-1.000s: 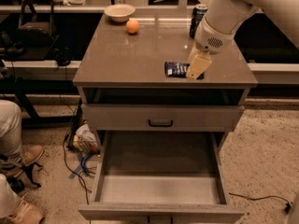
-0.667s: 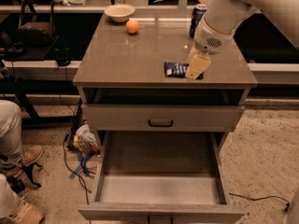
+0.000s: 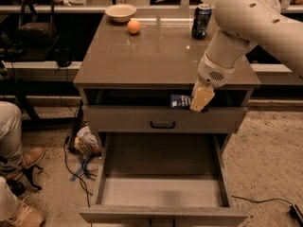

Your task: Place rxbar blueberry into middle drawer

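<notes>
The blue snack bar (image 3: 180, 101) is clamped in the closed claw (image 3: 200, 100) in front of the counter (image 3: 156, 56), above the open drawer (image 3: 161, 215).

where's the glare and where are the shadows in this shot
Camera view: glare on the tabletop near the can; deep shadow under the tabletop, right behind the gripper holding the snack bar; the open drawer below is dimmer toward its back.
</notes>
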